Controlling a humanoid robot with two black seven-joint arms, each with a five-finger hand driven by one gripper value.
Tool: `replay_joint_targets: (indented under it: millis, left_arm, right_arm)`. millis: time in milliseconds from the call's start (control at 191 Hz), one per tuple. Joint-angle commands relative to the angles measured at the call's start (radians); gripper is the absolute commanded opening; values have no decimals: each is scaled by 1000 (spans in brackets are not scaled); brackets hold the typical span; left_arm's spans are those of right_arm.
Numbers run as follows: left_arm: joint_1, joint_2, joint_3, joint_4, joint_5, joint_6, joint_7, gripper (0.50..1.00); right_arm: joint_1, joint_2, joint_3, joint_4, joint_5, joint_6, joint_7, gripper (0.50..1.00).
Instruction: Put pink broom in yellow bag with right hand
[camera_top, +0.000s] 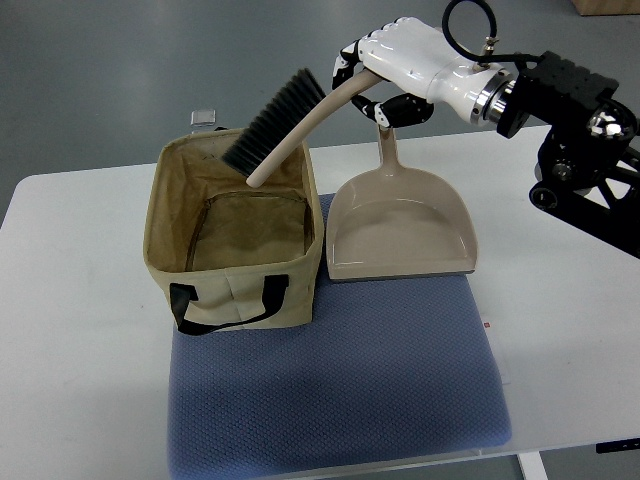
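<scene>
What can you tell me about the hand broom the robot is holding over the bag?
The broom is a small hand brush with a curved pale beige-pink handle that looks like plastic and a row of dark bristles. The right hand grips the handle's upper end. It hangs tilted, brush end lowest, over the far rim of the open bag, not yet inside. Only the hand visibly touches it.

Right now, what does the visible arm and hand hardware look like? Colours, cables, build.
Only the right arm shows. The right hand has a glossy white moulded shell with black finger joints. A silver metal ring joins it to a black, blocky forearm. A black cable loops above the wrist. No readable markings.
</scene>
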Motion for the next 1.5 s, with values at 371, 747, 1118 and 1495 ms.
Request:
replay_joint_targets:
  millis: [371,747,1118,1495]
  left_arm:
    - [0,0,0,0,0,0,0,1000]
    - [0,0,0,0,0,0,0,1000]
    - [0,0,0,0,0,0,0,1000]
    - [0,0,0,0,0,0,0,1000]
  right_arm:
    - [-39,54,-7,0,3,3,0,768]
    - [-50,-9,25,0,17,-56,2,809]
    - [-289,-33,206,-41,555,-200,-4,805]
    - [-476,148,441,-177,919,-287,5,825]
